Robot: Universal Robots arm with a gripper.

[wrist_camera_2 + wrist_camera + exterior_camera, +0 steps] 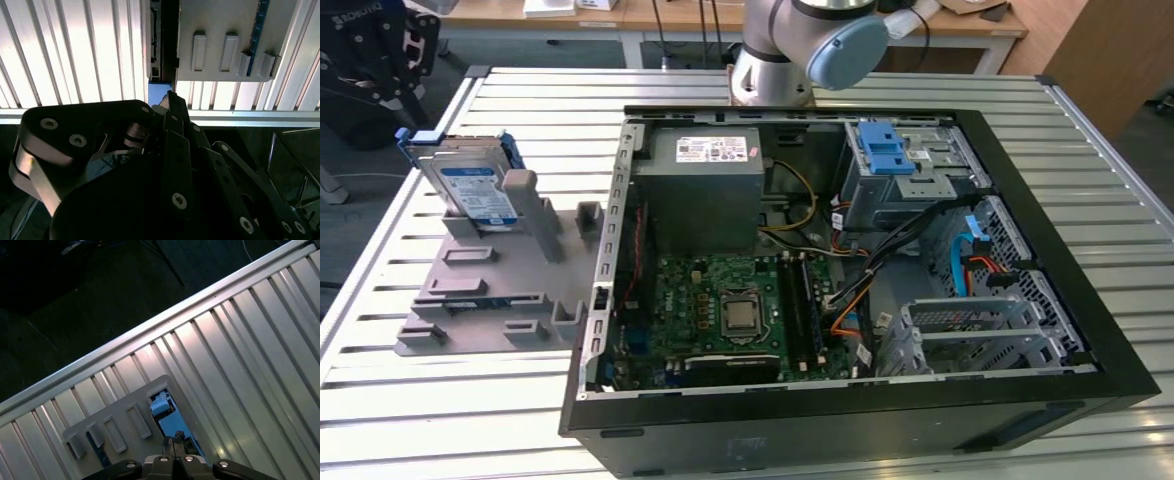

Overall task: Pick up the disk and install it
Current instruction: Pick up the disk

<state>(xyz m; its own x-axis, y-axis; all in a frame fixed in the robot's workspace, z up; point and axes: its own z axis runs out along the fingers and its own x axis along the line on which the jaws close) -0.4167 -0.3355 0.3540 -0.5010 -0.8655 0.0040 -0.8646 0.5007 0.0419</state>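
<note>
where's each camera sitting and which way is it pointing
exterior view: off the arm, high, looking down on the slatted table, the open computer case and the disk standing in its grey holder; the arm shows at the top.
first wrist view: on the arm, looking past the gripper at the holder and the table's edge.
second wrist view: on the arm, behind the gripper's linkage, facing the holder.
shared: all three show holder and table.
</note>
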